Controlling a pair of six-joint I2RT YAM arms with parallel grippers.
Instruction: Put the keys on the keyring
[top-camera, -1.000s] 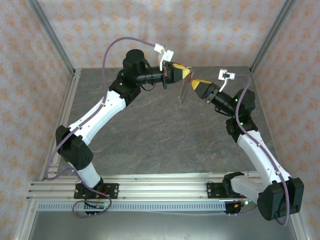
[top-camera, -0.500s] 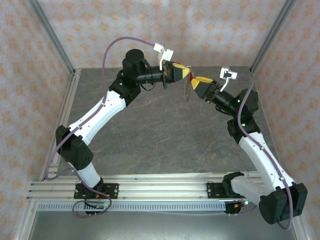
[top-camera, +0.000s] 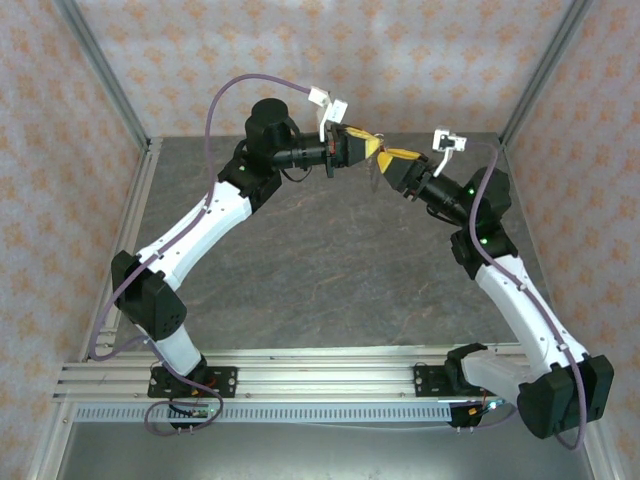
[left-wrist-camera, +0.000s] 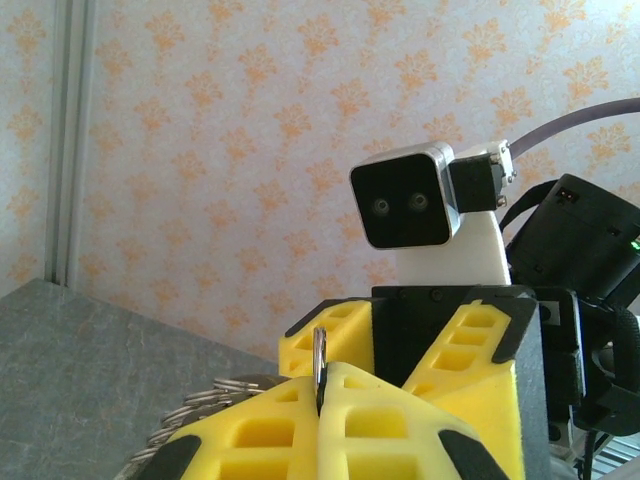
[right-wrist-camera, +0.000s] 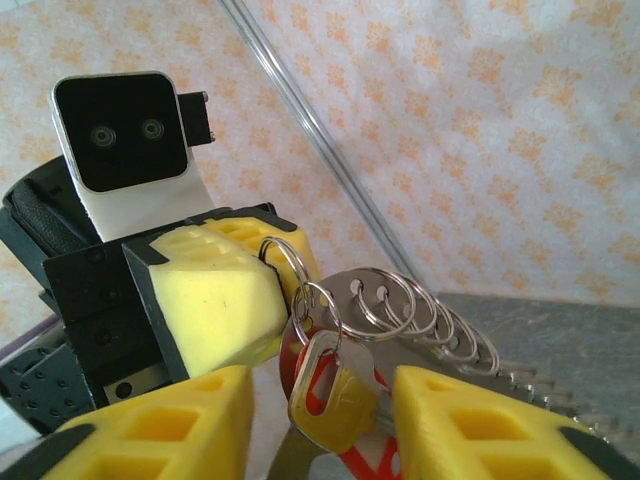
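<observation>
High over the far middle of the table, my left gripper (top-camera: 366, 146) (left-wrist-camera: 322, 388) is shut on a thin silvery split ring (left-wrist-camera: 319, 356) (right-wrist-camera: 284, 258), the top of the keyring. From it a flat metal plate with a row of rings along its edge hangs away. On a small ring hangs a brass-coloured key (right-wrist-camera: 335, 410), with a red key (right-wrist-camera: 292, 352) right behind it. My right gripper (top-camera: 386, 161) (right-wrist-camera: 322, 392) faces the left one tip to tip. Its yellow fingers (right-wrist-camera: 160, 425) stand open either side of the keys, with gaps showing.
The grey stone tabletop (top-camera: 320, 260) lies well below both grippers. Patterned walls and slanted metal posts (top-camera: 105, 75) close the back and sides. A metal rail (top-camera: 300, 380) with both arm bases runs along the near edge.
My right gripper has risen and moved left up to the left gripper's tip, so the hanging keys now sit between its fingers, which have narrowed a little. The left gripper has stayed put.
</observation>
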